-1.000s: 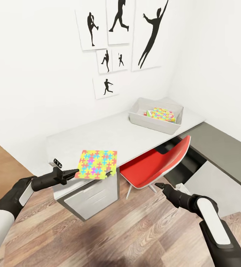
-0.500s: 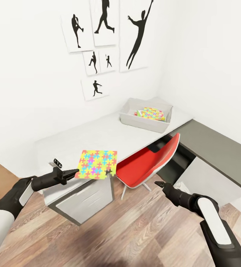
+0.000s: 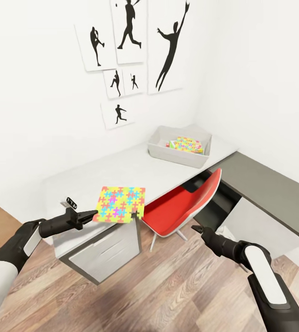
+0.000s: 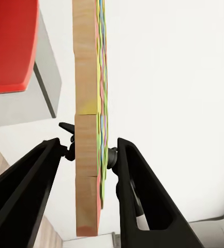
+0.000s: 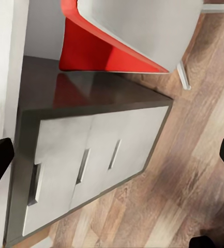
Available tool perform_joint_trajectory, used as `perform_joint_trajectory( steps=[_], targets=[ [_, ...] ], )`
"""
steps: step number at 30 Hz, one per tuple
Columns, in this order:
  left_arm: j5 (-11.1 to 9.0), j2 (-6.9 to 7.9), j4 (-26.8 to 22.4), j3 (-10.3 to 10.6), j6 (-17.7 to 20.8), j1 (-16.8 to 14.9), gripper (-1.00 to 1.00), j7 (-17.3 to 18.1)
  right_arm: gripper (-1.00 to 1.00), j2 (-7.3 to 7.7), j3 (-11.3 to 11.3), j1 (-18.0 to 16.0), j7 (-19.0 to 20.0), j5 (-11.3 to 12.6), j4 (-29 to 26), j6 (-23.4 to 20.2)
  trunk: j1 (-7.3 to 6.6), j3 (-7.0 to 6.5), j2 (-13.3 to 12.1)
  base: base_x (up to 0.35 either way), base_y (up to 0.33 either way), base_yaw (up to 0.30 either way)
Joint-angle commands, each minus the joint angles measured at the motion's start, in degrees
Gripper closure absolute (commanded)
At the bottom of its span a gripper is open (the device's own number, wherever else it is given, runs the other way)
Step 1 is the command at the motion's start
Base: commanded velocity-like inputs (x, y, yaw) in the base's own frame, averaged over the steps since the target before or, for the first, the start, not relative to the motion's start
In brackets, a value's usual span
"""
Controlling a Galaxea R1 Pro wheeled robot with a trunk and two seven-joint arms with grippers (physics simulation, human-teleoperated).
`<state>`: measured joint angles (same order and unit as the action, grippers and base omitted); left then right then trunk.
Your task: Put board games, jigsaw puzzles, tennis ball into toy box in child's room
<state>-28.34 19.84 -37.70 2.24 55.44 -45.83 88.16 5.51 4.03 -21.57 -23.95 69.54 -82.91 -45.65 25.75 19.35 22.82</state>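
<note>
Bright yellow, pink, green and blue, the jigsaw puzzle (image 3: 120,204) is pinched flat by its edge in your left end effector (image 3: 92,215), and the left wrist view shows a finger on either side of it. It hangs in the air just past the fingertips, over the near end of the pale grey surface (image 3: 117,168) with the drawers. Your right end effector (image 3: 196,228) holds nothing; in its own wrist view the two tips sit far apart, with the drawers and the red chair (image 3: 181,206) ahead of it. The toy box (image 3: 180,147) is well ahead of your left end effector and off toward your right side, at the far end of the surface near the corner. You can see another puzzle square and a bit of other coloured toys already inside it, but what the rest are is too small to tell. So I think much of the job is done. This puzzle is not in yet. You need to get closer, hold it over the toy box and let go.
</note>
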Motion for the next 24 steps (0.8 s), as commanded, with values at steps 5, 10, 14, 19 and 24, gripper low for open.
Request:
perform_joint_trajectory(
  steps=[5, 10, 14, 19, 24],
  targets=[
    [-0.1, 0.08, 0.0, 0.3, 0.6, -0.1, 1.0, 0.3, -1.0, 0.02, 0.1, 0.0, -0.6, 0.6, -0.1, -0.1, 0.04, -0.38, 0.1, 0.0, 0.0, 0.0],
    [0.0, 0.15, 0.0, 0.2, 0.5, -0.1, 1.0, 0.3, -1.0, 0.02, 0.1, 0.0, -0.6, 0.6, -0.1, -0.1, 0.04, -0.85, 0.1, 0.0, 0.0, 0.0],
    [0.0, 0.12, 0.0, 0.1, 0.5, -0.1, 1.0, 0.3, -1.0, 0.03, 0.2, 0.0, -0.6, 0.6, -0.1, -0.1, 0.04, -1.24, 0.1, 0.0, 0.0, 0.0],
    [-0.1, 0.18, -0.1, 0.1, -0.3, -0.1, 1.0, 0.3, -1.0, 0.03, 0.2, 0.0, -0.5, 0.6, -0.1, -0.1, 0.04, -1.71, 0.1, 0.0, -0.037, 0.0],
    [-0.1, 0.2, -0.1, 0.0, -0.6, 0.0, 1.0, 0.3, -1.0, 0.03, 0.3, 0.0, -0.5, 0.6, -0.1, -0.1, 0.04, -2.19, 0.1, 0.0, -0.014, 0.0]
  ],
)
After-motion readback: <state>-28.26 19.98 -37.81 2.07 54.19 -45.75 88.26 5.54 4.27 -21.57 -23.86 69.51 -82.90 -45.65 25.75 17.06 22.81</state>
